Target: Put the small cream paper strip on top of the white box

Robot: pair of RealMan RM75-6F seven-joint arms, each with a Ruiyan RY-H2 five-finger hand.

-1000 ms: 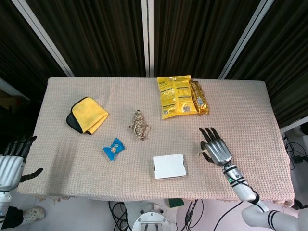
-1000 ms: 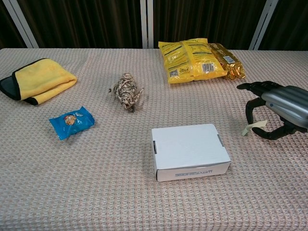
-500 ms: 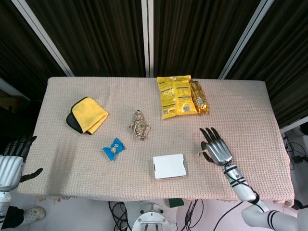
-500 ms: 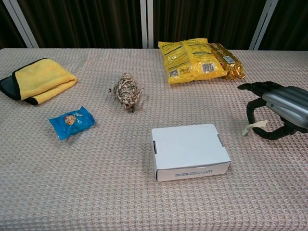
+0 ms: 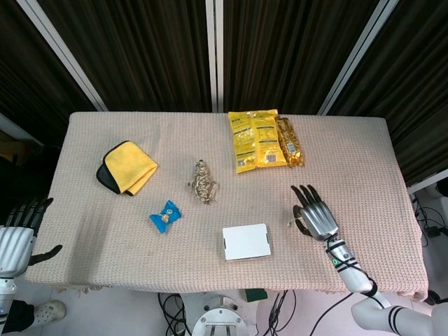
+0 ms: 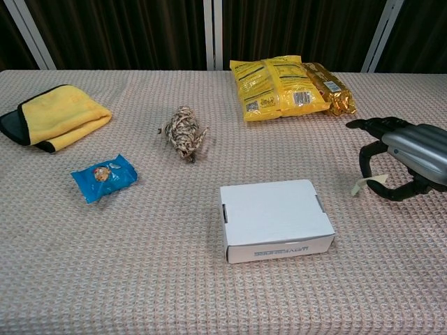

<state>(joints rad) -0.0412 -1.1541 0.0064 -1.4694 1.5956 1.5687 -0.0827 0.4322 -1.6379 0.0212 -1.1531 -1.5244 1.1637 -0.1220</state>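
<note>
Cream paper strip (image 6: 369, 182) sits pinched near its middle between thumb and a finger of the right hand (image 6: 405, 157), one end drooping just above the surface (image 6: 174, 279), well right of the white box (image 6: 275, 218). Risk: so light a pinch may slip or crumple the strip in transit. Left hand (image 5: 15, 234) hangs off-surface, fingers apart, holding nothing.

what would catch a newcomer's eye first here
Probably the right hand at the table's right side, pinching the cream strip just above the cloth. Next, the white box near the front middle and the yellow snack bag at the back.
</note>
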